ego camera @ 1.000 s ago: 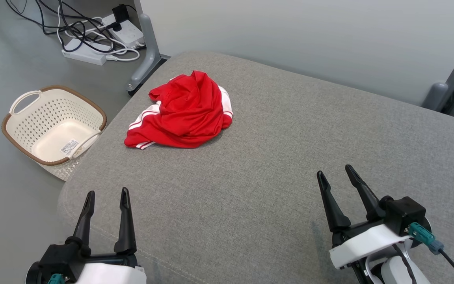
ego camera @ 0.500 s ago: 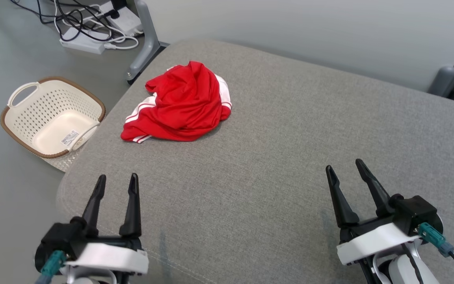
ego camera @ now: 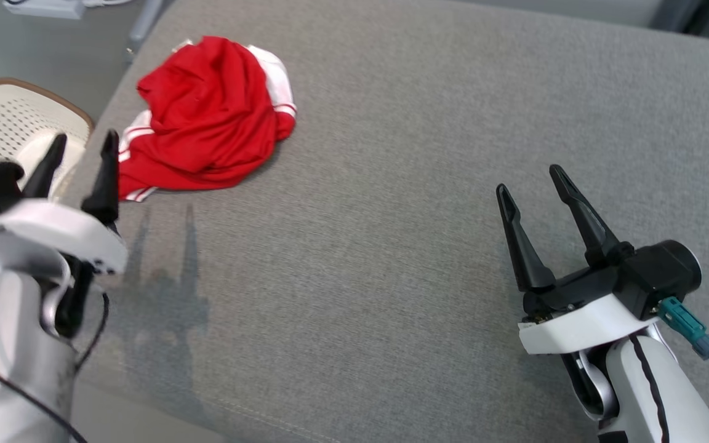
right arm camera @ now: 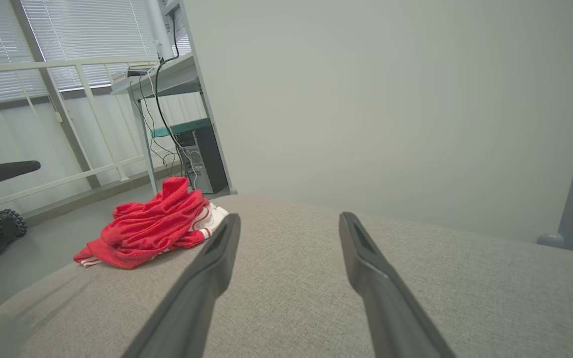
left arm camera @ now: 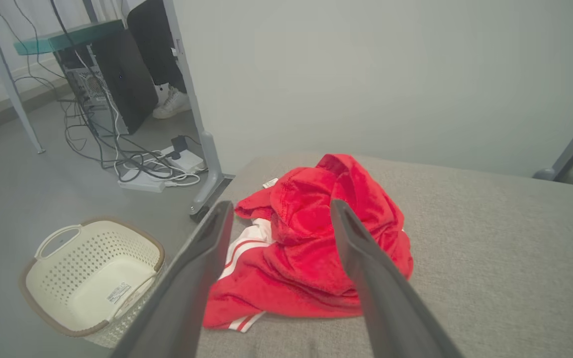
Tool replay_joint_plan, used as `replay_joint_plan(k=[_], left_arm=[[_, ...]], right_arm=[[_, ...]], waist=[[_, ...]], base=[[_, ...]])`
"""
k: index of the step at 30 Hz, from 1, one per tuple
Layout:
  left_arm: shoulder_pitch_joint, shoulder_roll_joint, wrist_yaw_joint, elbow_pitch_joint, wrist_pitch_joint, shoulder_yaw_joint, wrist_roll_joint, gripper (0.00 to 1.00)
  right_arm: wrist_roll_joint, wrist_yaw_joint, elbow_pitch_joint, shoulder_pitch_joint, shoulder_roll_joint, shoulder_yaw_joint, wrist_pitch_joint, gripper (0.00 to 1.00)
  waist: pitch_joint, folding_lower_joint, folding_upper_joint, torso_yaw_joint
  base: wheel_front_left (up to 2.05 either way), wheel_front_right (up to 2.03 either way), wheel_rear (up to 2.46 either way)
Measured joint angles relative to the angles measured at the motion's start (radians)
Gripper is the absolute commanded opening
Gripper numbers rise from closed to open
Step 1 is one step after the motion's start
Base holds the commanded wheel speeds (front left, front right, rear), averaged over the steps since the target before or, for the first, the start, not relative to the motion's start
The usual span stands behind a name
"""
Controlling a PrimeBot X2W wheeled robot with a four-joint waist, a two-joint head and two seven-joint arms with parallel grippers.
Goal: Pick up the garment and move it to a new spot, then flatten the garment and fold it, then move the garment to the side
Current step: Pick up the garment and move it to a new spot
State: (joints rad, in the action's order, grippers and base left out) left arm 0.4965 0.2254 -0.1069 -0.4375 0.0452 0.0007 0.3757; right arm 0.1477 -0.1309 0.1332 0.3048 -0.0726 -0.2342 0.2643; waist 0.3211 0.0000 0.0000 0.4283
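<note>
Risk note: the crumpled red garment with white stripes [ego camera: 207, 117] lies bunched near the far left corner of the grey woven-fabric cushion [ego camera: 391, 258], close to the edge above the cream perforated plastic basket with the brown rim [ego camera: 10, 117]. A grasp that shoves instead of lifting could push the heap over that edge onto the floor or into the basket. The cloth is folded over itself, so a shallow pinch might catch only the top layer; the rest would then trail and twist, making the flattening harder. Coming down too deep could snag the fingertips in the cushion cover. The left gripper [ego camera: 84, 138] has its two dark fingers spread wide and holds nothing. Its shadow on the cushion suggests it is raised above the surface. In the head view its fingertips sit just beside the garment's near, striped hem, apart from it. In the left wrist view the heap lies ahead, framed between the two fingers, with no contact. The right gripper [ego camera: 529, 179] is likewise spread wide and empty, well apart from the garment to the right, over bare cushion, too far to assist without a long reach.
</note>
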Motion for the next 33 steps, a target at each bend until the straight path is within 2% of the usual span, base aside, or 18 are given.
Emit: replay_joint_plan(k=[4, 7, 11, 20, 30, 31, 32, 33], left_arm=[[0.114, 0.058, -0.017, -0.080, -0.169, -0.042, 0.062, 1.00], [0.175, 0.105, -0.020, -0.111, -0.242, -0.095, 0.089, 1.00], [0.234, 0.139, -0.022, -0.130, -0.331, -0.177, 0.183, 1.00], [0.336, 0.226, -0.023, -0.214, -0.442, -0.307, 0.260, 1.00], [0.409, 0.270, -0.023, -0.342, -0.499, -0.427, 0.268, 1.00], [0.415, 0.271, -0.023, -0.351, -0.503, -0.436, 0.274, 0.81], [0.419, 0.273, -0.023, -0.358, -0.504, -0.445, 0.279, 0.81], [0.420, 0.277, -0.023, -0.360, -0.507, -0.460, 0.281, 0.40]], right_arm=[[-0.008, 0.000, -0.018, 0.025, -0.008, -0.017, 0.000, 1.00], [0.007, 0.000, -0.033, 0.042, -0.007, -0.023, -0.005, 1.00], [0.019, 0.000, -0.053, 0.060, -0.007, -0.031, -0.008, 1.00], [0.014, 0.000, -0.055, 0.081, -0.013, -0.046, -0.010, 1.00], [0.001, 0.000, -0.053, 0.084, -0.006, -0.051, -0.008, 1.00], [0.001, 0.000, -0.053, 0.084, -0.005, -0.049, -0.008, 1.00], [0.001, 0.000, -0.053, 0.084, -0.004, -0.049, -0.008, 1.00], [0.001, 0.000, -0.053, 0.084, -0.004, -0.049, -0.007, 1.00]], waist=[[0.055, 0.0000, 0.0000, -0.036], [0.090, 0.0000, 0.0000, -0.063], [0.132, 0.0000, 0.0000, -0.093], [0.195, 0.0000, 0.0000, -0.159], [0.229, 0.0000, 0.0000, -0.214], [0.229, 0.0000, 0.0000, -0.218], [0.228, 0.0000, 0.0000, -0.221], [0.227, 0.0000, 0.0000, -0.224]], base=[[0.00, 0.00, 0.00], [0.00, 0.00, 0.00], [0.00, 0.00, 0.00], [0.00, 0.00, 0.00], [0.00, 0.00, 0.00], [0.00, 0.00, 0.00], [0.00, 0.00, 0.00], [0.00, 0.00, 0.00]])
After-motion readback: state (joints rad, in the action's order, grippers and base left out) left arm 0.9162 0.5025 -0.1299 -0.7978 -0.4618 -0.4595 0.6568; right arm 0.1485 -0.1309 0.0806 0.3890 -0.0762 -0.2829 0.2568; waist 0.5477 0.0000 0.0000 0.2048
